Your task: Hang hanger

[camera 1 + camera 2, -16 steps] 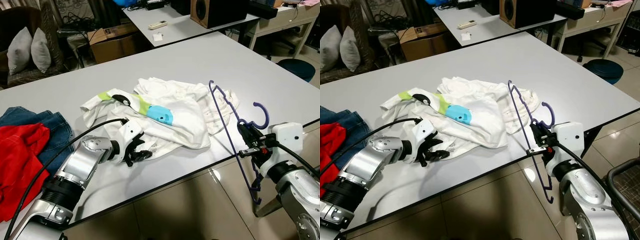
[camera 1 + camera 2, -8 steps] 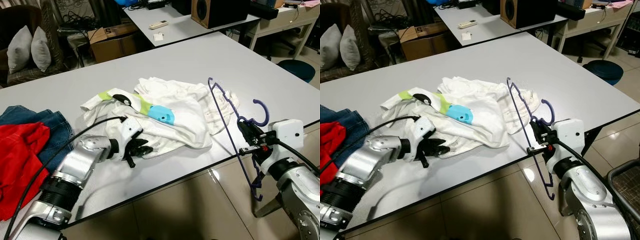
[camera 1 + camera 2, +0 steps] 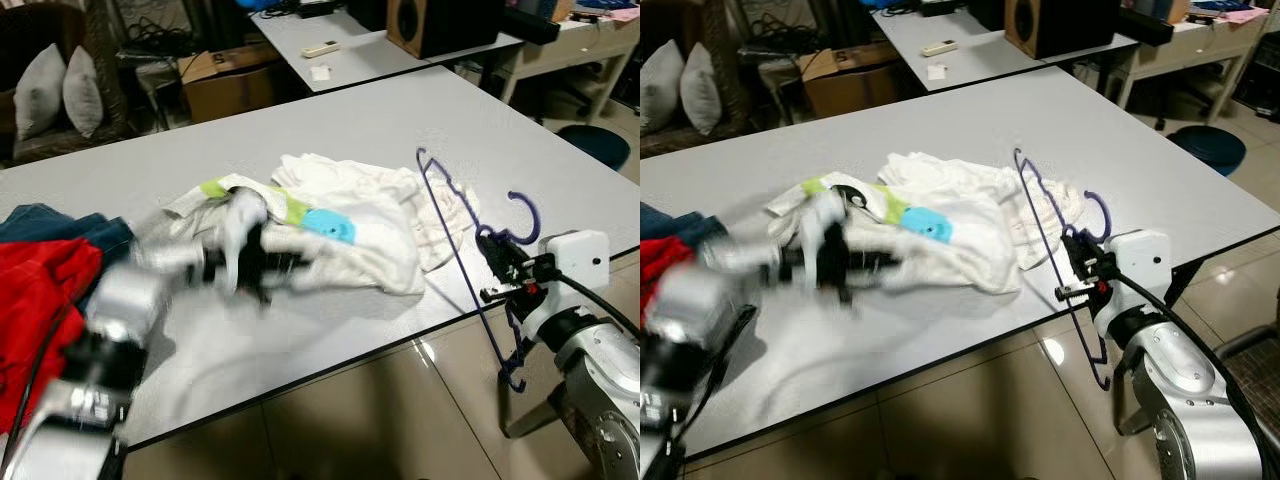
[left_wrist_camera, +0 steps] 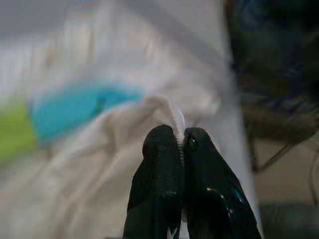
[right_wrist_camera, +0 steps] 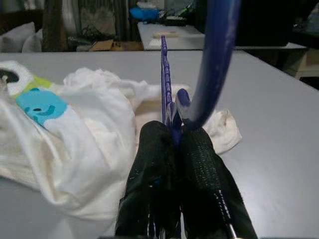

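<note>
Right claw (image 3: 1077,268) grips the purple hanger (image 3: 455,215) at the tabletop's (image 3: 420,120) near edge. Left claw (image 4: 180,144) pinches the white shirt (image 3: 960,215). Risk: fabric slipping free if tugged sharply.

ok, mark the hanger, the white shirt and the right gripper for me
hanger (image 3: 447,205), left eye view, on its upper arm.
white shirt (image 3: 970,205), right eye view, on the bunched fabric.
right gripper (image 5: 174,135), right wrist view, between the fingertips.

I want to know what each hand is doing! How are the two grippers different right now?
The left gripper pinches soft white shirt cloth; the right gripper clamps the hard purple hanger. The left one is over the table; the right one is past its edge. Both are shut.
</note>
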`<state>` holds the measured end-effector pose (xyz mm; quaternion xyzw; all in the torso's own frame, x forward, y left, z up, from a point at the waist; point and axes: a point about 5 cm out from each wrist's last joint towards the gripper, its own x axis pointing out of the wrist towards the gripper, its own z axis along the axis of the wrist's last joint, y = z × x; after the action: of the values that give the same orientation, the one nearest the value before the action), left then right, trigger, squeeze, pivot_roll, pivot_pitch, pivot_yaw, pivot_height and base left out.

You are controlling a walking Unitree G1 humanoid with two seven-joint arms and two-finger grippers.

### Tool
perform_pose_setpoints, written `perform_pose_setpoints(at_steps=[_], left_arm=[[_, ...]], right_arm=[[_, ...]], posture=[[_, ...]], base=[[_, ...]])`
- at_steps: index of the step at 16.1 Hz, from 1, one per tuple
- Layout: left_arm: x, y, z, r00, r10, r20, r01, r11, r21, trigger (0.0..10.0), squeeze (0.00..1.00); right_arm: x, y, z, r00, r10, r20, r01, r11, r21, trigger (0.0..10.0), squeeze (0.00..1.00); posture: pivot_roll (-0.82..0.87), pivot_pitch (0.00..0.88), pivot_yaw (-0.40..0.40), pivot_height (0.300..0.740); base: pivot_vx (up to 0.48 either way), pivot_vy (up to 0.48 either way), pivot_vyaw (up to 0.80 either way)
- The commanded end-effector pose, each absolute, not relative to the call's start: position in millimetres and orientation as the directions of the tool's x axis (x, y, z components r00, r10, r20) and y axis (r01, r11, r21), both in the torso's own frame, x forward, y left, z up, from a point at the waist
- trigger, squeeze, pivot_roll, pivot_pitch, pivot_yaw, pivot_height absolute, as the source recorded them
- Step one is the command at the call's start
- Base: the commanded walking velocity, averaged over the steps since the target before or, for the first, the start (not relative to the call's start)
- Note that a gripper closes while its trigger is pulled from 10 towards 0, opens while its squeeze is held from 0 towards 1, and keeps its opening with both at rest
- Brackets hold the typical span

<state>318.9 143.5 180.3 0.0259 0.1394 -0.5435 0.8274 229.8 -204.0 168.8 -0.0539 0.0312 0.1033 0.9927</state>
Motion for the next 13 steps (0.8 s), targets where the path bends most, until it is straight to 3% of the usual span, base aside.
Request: perform_pose_setpoints(at_steps=[1,3,5,7,8,9,11,13], left_arm=[[326,143,218,0.379,-0.92,-0.097,0.921,0.385,-0.053,0.0,0.0],[344,147,279,0.453,-0.873,0.181,0.882,0.468,0.049,0.0,0.0],[348,152,298,0.463,-0.851,0.247,0.867,0.493,0.07,0.0,0.0],[356,159,335,0.502,-0.749,0.432,0.832,0.555,-0.004,0.0,0.0],[357,160,337,0.517,-0.735,0.438,0.823,0.567,-0.02,0.0,0.0],[366,157,312,0.62,-0.757,0.205,0.75,0.649,0.128,0.0,0.0],[381,163,287,0.75,-0.654,0.1,0.651,0.756,0.064,0.0,0.0],[380,162,273,0.753,-0.658,0.018,0.647,0.744,0.165,0.0,0.0]], right_arm=[[233,-209,175,0.985,0.167,-0.027,-0.169,0.982,-0.085,10.0,0.0],[233,-209,177,0.986,0.164,-0.003,-0.163,0.983,-0.08,10.0,0.0],[233,-209,176,0.987,0.159,0.002,-0.158,0.984,-0.077,10.0,0.0],[233,-209,177,0.989,0.144,0.032,-0.141,0.988,-0.063,10.0,0.0],[233,-208,178,0.989,0.143,0.038,-0.141,0.988,-0.062,10.0,0.0],[233,-206,186,0.982,0.165,0.094,-0.163,0.986,-0.034,10.0,0.0],[225,-198,210,0.929,0.278,0.243,-0.299,0.953,0.055,10.0,0.0],[214,-189,223,0.865,0.387,0.32,-0.438,0.893,0.102,10.0,0.0]], posture=[[-0.06,0.0,0.116,0.74],[-0.05,0.0,0.14,0.74],[-0.05,0.0,0.151,0.74],[-0.05,0.0,0.164,0.74],[-0.05,0.0,0.164,0.74],[-0.05,0.0,0.169,0.74],[-0.06,0.0,0.173,0.74],[-0.06,0.0,0.171,0.74]], base=[[0.0,0.0,0.0],[0.0,0.0,0.0],[0.0,0.0,0.0],[0.0,0.0,0.0],[0.0,0.0,0.0],[0.0,0.0,0.0],[0.0,0.0,0.0],[0.0,0.0,0.0]])
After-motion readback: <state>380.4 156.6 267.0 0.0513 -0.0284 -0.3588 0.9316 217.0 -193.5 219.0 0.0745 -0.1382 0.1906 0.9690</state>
